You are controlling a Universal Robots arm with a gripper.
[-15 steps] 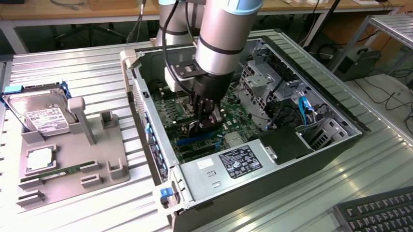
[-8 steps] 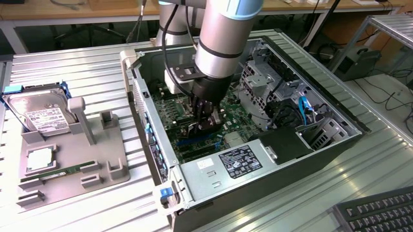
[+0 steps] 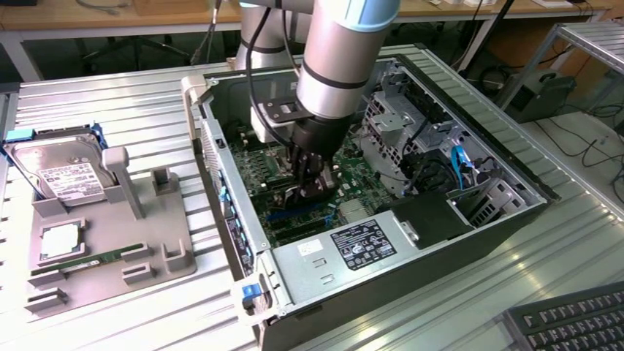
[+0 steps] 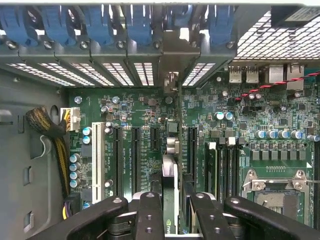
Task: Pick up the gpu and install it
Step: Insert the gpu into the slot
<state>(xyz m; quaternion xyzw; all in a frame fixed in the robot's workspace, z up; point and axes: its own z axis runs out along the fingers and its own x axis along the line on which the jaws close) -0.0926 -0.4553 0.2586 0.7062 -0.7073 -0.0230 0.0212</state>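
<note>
Reaching down from above, your arm stands nearly vertical inside the open computer case, its wrist low over the motherboard. The gripper is pinching the gpu edge-on between its black fingers, one finger pressing each face of the card. From the wrist view you see the gpu as a thin, dark card standing upright on its edge, running straight away from the gripper toward the rear slot openings, its silvery metal end bracket standing up against the back wall below the blue slot clips. The card sits between the black expansion slots on the green board. On the exterior view's left, a grey parts tray holds the hard drive and a memory stick, well apart from the case.
</note>
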